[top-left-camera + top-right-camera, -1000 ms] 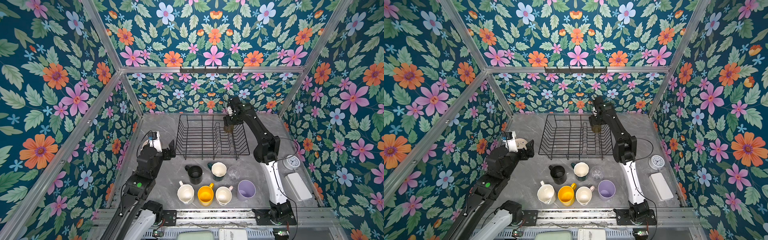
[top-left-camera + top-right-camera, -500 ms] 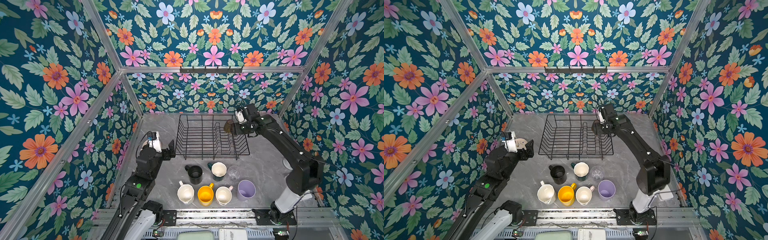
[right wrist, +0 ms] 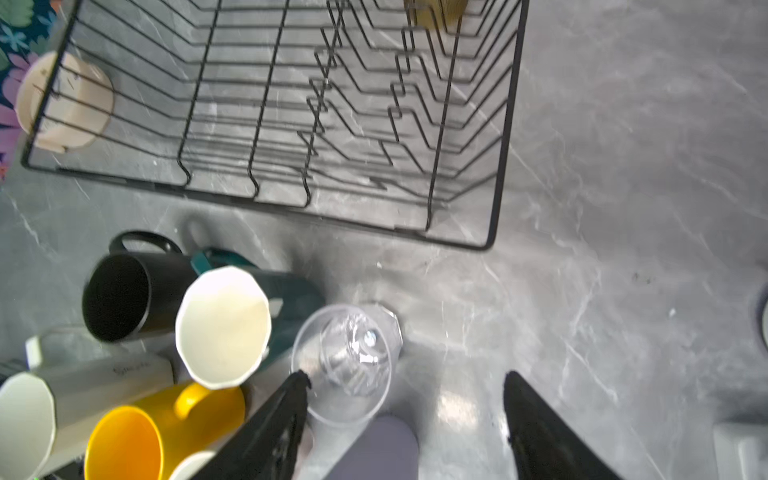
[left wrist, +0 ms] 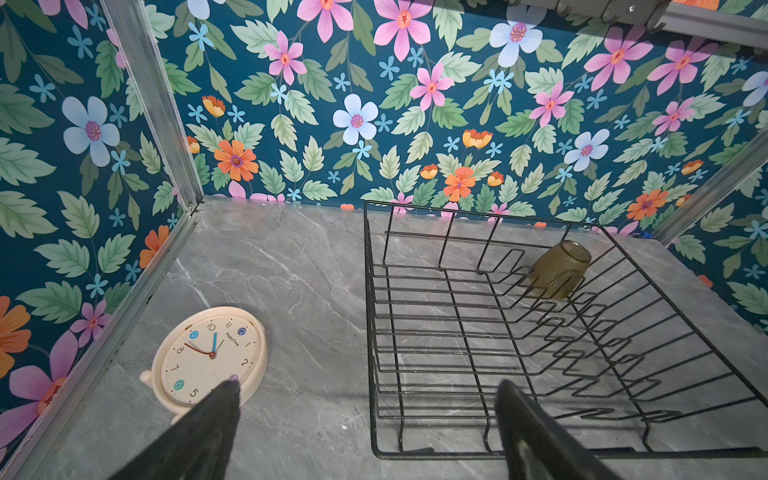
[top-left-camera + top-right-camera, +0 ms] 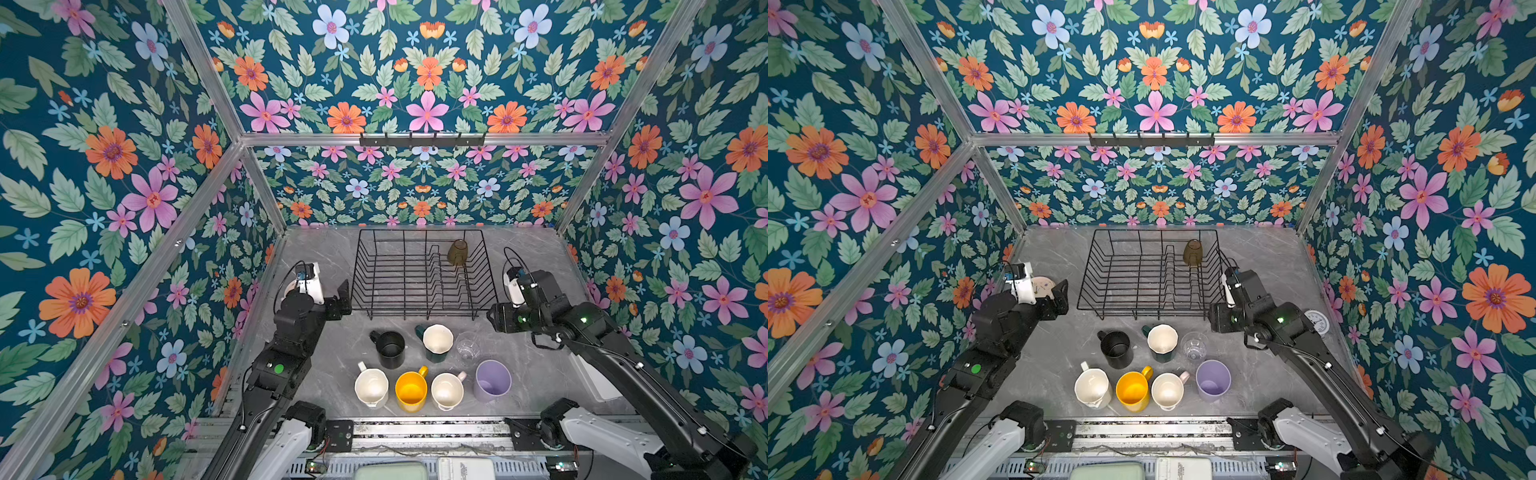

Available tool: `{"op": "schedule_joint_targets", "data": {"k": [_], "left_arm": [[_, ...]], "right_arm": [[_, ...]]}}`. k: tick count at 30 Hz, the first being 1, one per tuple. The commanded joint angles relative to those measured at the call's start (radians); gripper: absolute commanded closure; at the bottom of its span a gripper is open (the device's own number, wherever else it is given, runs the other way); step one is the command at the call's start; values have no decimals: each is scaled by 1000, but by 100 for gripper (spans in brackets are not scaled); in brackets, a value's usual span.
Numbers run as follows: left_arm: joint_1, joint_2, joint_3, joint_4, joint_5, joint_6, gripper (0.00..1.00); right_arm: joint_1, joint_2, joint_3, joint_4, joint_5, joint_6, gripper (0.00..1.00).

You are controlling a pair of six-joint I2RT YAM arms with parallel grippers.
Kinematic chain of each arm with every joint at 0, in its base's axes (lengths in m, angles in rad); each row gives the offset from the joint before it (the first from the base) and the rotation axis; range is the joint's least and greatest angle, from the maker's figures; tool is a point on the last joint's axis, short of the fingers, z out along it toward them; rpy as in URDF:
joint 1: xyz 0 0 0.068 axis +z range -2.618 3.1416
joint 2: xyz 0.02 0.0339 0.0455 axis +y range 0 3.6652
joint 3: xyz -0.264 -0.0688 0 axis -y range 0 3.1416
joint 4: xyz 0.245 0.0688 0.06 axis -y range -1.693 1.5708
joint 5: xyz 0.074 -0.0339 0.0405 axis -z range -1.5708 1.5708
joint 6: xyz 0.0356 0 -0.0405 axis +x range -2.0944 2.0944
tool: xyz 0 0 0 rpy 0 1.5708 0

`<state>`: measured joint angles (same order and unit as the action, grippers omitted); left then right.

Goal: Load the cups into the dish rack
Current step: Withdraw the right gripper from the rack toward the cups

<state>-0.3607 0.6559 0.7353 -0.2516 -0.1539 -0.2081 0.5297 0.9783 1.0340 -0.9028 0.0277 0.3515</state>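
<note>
The right gripper [image 3: 406,377] holds its fingers apart and empty near the clear glass [image 3: 345,365]; the left gripper [image 4: 369,384] is also spread and empty beside the black wire dish rack [image 5: 419,286]. The textured olive-brown tumbler [image 5: 457,252] sits mouth-down and tilted in the rack's far right corner; the black mug [image 5: 390,348], dark-green mug [image 5: 436,341], white mug [image 5: 371,388], yellow mug [image 5: 410,390], pale-pink mug [image 5: 447,390] and lilac tumbler [image 5: 492,380] stand upright on the grey table [image 5: 332,257].

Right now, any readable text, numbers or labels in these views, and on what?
"HappyTime": dial of the cream round clock.
"8", "9", "10", "12", "1", "2", "5", "6", "7": hour numerals on the same dial.
Faint script on the white mug: blurred, unreadable.
Dial of the white round clock: too small to read.
</note>
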Motion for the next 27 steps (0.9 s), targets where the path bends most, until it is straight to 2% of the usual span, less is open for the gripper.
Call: {"op": "schedule_joint_targets", "data": {"k": [1,15,18,20,27], "left_arm": [[3,1,0,2,11,-2,4],[9,1,-1,0,23,-8,4],[10,2,-2,1,26,-10,4],[10,2,-1,1,27,-10,4],[15,0,-1,0,33,-11,4]], "right_arm": [[69,-41,-23,-127,66,105,28],[367,-93,-92,-321,125,370,48],[425,-92,-110,-336,131,422,49],[444,-90,-128,-335,135,447,49],[449,-89,-204,-273,127,466,60]]}}
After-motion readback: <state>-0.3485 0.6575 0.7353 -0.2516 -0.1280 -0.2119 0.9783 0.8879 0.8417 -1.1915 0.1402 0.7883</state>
